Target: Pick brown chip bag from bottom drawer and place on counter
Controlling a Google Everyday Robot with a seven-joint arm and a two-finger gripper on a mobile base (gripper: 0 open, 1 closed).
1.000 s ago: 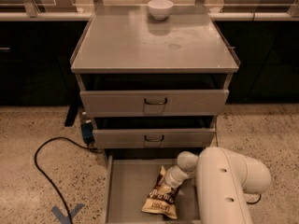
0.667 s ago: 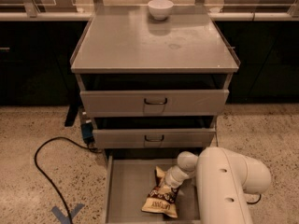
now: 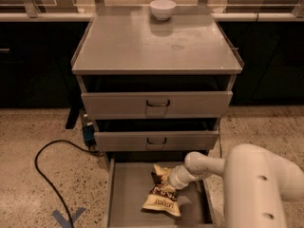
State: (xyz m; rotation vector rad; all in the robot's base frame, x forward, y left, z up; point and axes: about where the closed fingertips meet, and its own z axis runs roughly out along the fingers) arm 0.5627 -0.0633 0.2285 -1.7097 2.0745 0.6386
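The brown chip bag [image 3: 161,194] lies in the open bottom drawer [image 3: 124,194], dark brown in the middle with cream ends. My white arm reaches in from the lower right, and the gripper [image 3: 167,179] is at the bag's upper right part, touching it. The wrist hides the fingers. The counter [image 3: 142,46] is the flat grey top of the cabinet, above the two upper drawers.
A white bowl [image 3: 162,8] stands at the back middle of the counter. The two upper drawers [image 3: 156,104] are partly pulled out. A black cable [image 3: 45,170] and a blue plug lie on the speckled floor to the left. Dark cabinets flank both sides.
The gripper has risen a little, starting to lift the bag. Nothing else has moved.
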